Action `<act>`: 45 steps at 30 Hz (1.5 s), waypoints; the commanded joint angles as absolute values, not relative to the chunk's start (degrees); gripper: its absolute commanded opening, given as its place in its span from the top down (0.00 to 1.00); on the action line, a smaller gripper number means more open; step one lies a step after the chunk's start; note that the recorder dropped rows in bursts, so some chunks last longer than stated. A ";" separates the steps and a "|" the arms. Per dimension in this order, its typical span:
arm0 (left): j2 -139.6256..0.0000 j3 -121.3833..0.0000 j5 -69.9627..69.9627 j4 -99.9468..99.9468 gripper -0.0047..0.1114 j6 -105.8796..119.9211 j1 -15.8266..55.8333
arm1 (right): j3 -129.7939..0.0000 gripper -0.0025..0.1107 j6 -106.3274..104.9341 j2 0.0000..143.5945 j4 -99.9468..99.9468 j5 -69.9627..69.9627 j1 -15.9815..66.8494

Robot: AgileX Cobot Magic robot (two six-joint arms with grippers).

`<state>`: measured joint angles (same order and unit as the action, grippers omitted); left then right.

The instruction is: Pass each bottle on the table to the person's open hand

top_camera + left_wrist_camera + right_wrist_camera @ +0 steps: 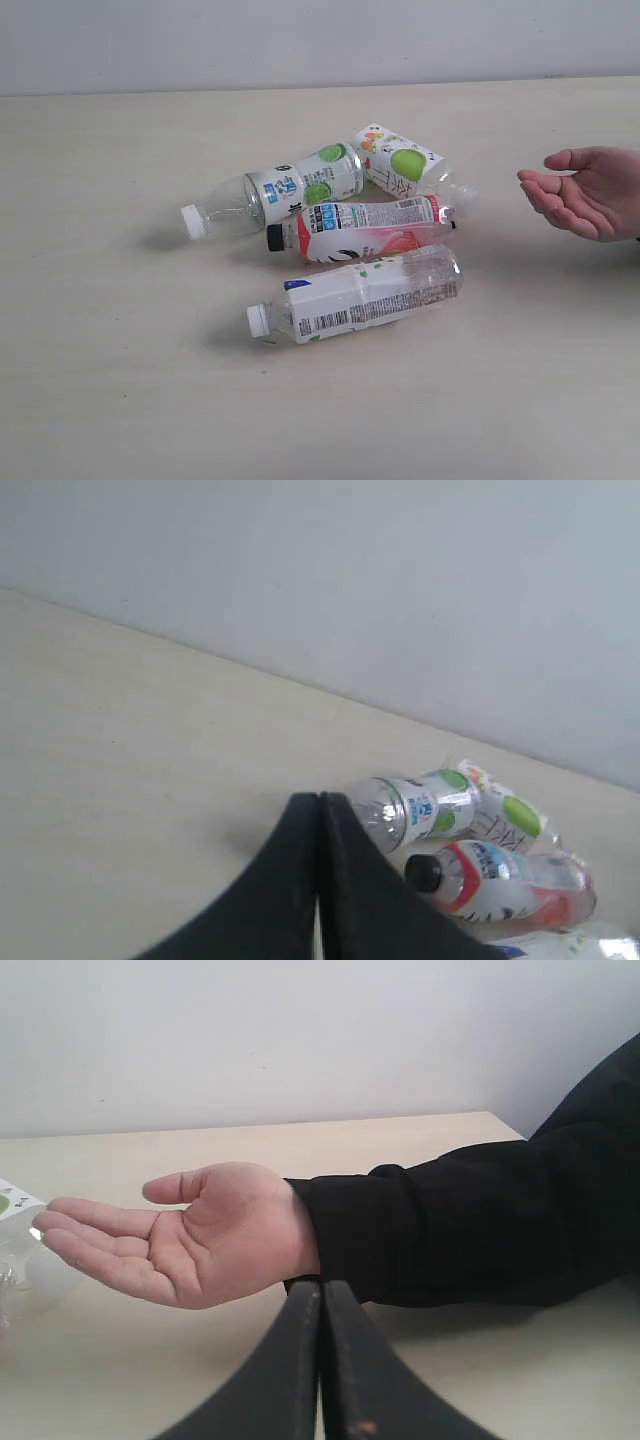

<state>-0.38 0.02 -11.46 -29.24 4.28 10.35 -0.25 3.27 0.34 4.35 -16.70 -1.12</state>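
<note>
Several clear bottles lie on their sides in a cluster mid-table [120,380]. One green-apple bottle [280,192] has a white cap, and a second [405,165] lies behind it. The red-and-white bottle [365,228] has a black cap. Nearest lies the white-labelled bottle [360,295]. The person's open hand [585,190] hovers palm up at the right edge. No arm shows in the exterior view. My left gripper [319,798] is shut and empty, apart from the bottles [420,808]. My right gripper [321,1285] is also shut and empty, just below the hand's [190,1235] wrist.
A dark sleeve [480,1230] stretches from the hand across the right wrist view, low over the table. A plain pale wall [300,40] runs behind the table's far edge. Bare tabletop surrounds the bottle cluster on the left and in front.
</note>
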 commanded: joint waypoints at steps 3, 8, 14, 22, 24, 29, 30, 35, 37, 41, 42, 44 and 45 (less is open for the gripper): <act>0.00 0.00 0.00 -47.55 0.96 2.33 10.67 | 0.00 0.98 3.11 0.00 4.35 -16.29 -1.37; 0.00 -0.76 20.36 -59.58 0.96 -0.89 10.67 | 0.00 0.98 3.11 0.00 4.35 -16.29 -1.37; -5.80 -13.25 21.50 -51.03 0.96 -0.89 10.67 | 0.00 0.98 3.11 0.00 4.35 -16.29 -1.37; -29.61 -26.15 10.36 -30.47 0.96 0.00 10.67 | 0.00 0.98 3.11 0.00 4.35 -16.29 -1.37; -37.27 -29.82 5.89 -23.99 0.96 0.00 10.67 | 0.00 0.98 3.11 0.00 4.35 -16.29 -1.37; -57.37 -44.50 -14.63 -14.75 0.96 0.38 10.67 | 0.00 0.98 3.11 0.00 4.35 -16.29 -1.37; -60.80 -48.47 -18.89 -14.15 0.96 1.54 10.67 | 0.00 0.98 3.11 0.00 4.35 -16.29 -1.37; -80.67 -68.98 -46.42 -13.96 0.96 11.76 10.67 | 0.00 0.98 3.11 0.00 4.35 -16.29 -1.37; -86.91 -76.04 -54.64 -13.93 0.96 15.89 11.02 | 0.00 0.98 3.11 0.00 4.35 -16.29 -1.37; -95.16 -85.64 -62.10 -11.62 0.96 20.98 13.27 | 0.00 0.98 3.11 0.00 4.35 -16.29 -1.37; -96.96 -87.48 -62.84 -9.96 0.96 21.45 14.19 | 0.00 0.98 3.11 0.00 4.35 -16.29 -1.37; -100.12 -90.50 -64.30 -6.99 0.96 23.62 16.09 | 0.00 0.98 3.11 0.00 4.35 -16.29 -1.37; -101.86 -92.28 -65.45 -5.93 0.96 25.68 17.11 | 0.00 0.98 3.11 0.00 4.35 -16.29 -1.37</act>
